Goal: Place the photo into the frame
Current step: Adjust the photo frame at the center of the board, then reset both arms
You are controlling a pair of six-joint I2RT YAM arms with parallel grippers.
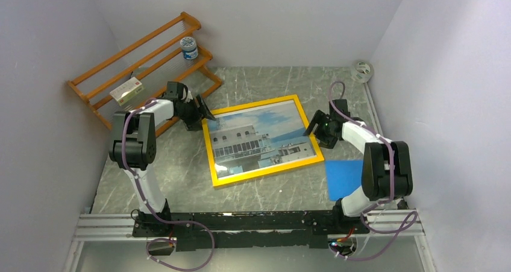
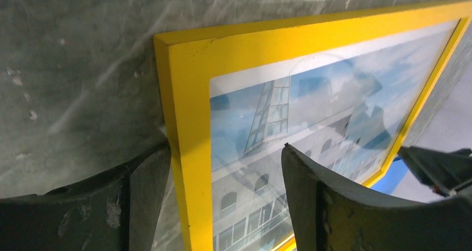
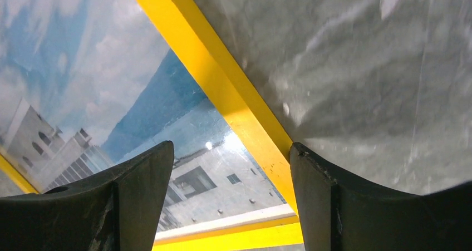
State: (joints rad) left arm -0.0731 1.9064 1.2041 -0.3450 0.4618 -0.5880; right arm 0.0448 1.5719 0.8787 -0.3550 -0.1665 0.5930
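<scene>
Photo [image 1: 259, 138], large paper print of white building, sky and sea: face-up inside thin yellow rectangular frame [image 1: 210, 154], flat mid grey marbled table [image 1: 181, 175]. Left jaws spread open, straddling frame's 10 o'clock corner. Right jaws spread open, straddling its 3 o'clock rail.

Grey marbled tabletop [image 1: 181, 175], pale lilac walls [image 1: 271, 18]

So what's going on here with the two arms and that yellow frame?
The large yellow rectangular picture frame lies face up on the grey table, the paper photo of a white building showing behind its pane. The left gripper and right gripper sit open, one straddling each side rail, neither clearly gripping.
</scene>
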